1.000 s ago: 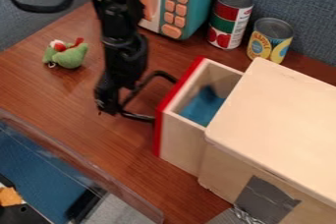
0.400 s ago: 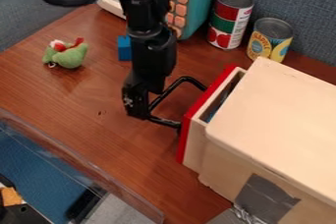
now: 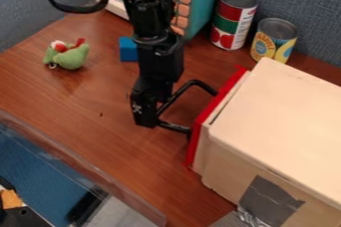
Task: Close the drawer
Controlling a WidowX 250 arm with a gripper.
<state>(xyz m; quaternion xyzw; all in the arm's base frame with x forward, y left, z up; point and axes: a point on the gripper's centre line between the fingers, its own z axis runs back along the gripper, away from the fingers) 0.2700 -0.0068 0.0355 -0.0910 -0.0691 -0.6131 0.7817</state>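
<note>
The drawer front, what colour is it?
The drawer front is red; it shows best in the camera view, beside the gripper's end of the box.

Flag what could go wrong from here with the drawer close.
1. Stopping short: a strip of the drawer shows between its red front and the wooden box, so it could be left ajar if the push ends now.
2. Slip: the claw is at the outer end of the black handle; it might slide off under load.
3. Snag: being that close to the handle, it could catch and drag the drawer open on retreat.
</note>
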